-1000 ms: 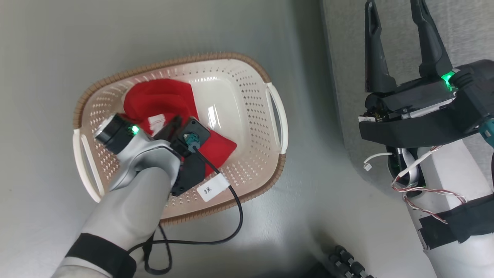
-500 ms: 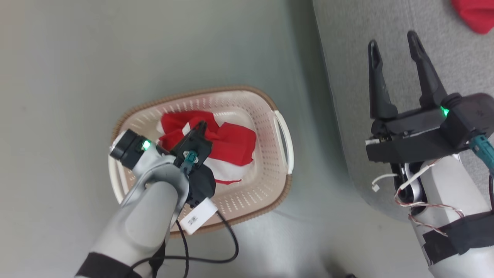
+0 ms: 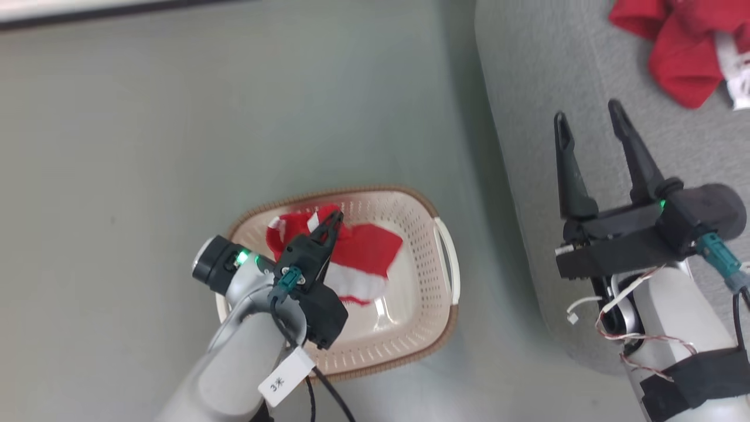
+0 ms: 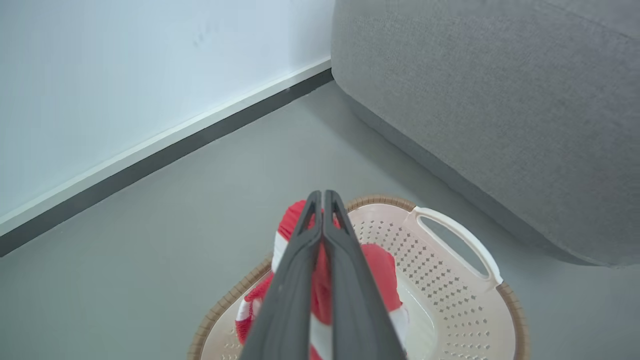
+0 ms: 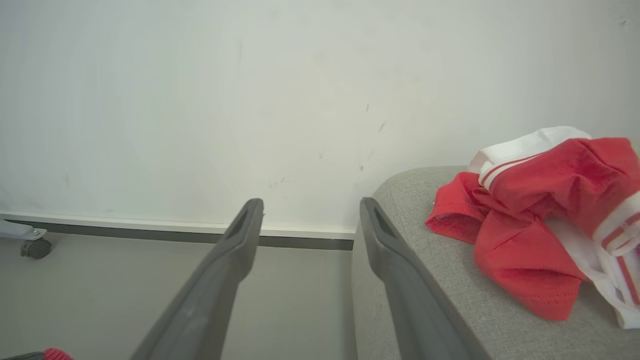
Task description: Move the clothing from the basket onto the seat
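Note:
My left gripper (image 3: 335, 218) is shut on a red and white garment (image 3: 369, 252), which hangs bunched from its tips over the cream basket (image 3: 375, 192). In the left wrist view the fingers (image 4: 345, 280) are pressed together with red cloth (image 4: 380, 270) pinched between them above the basket (image 4: 460, 240). A second red and white piece of clothing (image 3: 679, 53) lies crumpled on the grey seat (image 3: 527, 88). My right gripper (image 3: 587, 111) stands open and empty over the seat's near edge; from the right wrist, that gripper (image 5: 311, 205) is left of the garment (image 5: 540, 225) on the seat (image 5: 410, 200).
The basket stands on a grey floor (image 3: 176, 146) just left of the seat. A pale wall with a dark skirting board (image 4: 150, 160) runs behind. A caster wheel (image 5: 35, 247) sits by the wall. A cable and paper tag (image 3: 285, 378) hang from my left forearm.
The head view has shifted, bringing the garment on the seat into sight. My left gripper has risen out of the basket with the red garment, which now hangs bunched instead of lying flat.

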Robot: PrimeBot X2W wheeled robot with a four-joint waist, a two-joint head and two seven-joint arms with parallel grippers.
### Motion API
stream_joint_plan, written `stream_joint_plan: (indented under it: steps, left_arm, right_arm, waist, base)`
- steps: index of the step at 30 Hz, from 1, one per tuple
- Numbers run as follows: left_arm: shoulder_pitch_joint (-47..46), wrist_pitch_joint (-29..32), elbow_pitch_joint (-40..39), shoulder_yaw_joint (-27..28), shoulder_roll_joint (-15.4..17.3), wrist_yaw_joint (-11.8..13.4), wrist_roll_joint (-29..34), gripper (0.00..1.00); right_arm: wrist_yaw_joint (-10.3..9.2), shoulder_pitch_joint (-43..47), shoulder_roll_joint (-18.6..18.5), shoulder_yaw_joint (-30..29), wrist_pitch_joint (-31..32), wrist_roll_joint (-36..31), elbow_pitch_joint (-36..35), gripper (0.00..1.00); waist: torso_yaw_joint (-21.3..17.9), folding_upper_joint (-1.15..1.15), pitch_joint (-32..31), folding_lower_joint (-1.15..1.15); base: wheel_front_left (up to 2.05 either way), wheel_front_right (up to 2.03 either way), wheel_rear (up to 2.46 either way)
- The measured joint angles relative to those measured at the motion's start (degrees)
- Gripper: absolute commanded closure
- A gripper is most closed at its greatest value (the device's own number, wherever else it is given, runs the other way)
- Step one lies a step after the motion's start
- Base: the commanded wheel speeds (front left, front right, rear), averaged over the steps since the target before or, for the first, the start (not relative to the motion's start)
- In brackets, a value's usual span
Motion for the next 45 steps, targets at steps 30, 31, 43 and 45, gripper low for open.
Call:
stream_joint_plan:
  steps: [30, 31, 43, 45]
  left_arm:
    - [27.2, -0.5, -18.2, 18.9, 6.6, 6.6, -11.0, 0.0]
    - [28.5, -0.5, -19.1, 19.7, 6.8, 6.7, -11.4, 0.0]
    - [43.7, -0.5, -29.5, 25.0, 7.6, 7.3, -11.2, 0.0]
    - [45.5, -0.5, -31.2, 25.8, 7.5, 7.6, -10.5, 0.0]
  right_arm:
    - [1.16, 18.5, -0.6, -1.3, 0.0, -0.7, 3.0, 0.0]
    - [1.16, 19.0, -0.6, -1.1, 0.0, -0.7, 3.0, 0.0]
    - [1.57, 28.3, -0.6, -0.3, 0.0, -0.7, 1.2, 0.0]
    - [1.37, 29.4, -0.7, -0.4, 0.0, -0.7, 0.5, 0.0]
  waist:
    - [3.2, 0.0, -23.5, 0.01]
    - [3.3, 0.0, -24.3, 0.0]
    - [3.8, 0.0, -32.5, 0.0]
    - [3.7, -0.01, -33.4, 0.0]
  base:
    - [0.0, 0.0, 0.0]
    - [0.0, 0.0, 0.0]
    - [0.0, 0.0, 0.0]
    - [0.0, 0.0, 0.0]
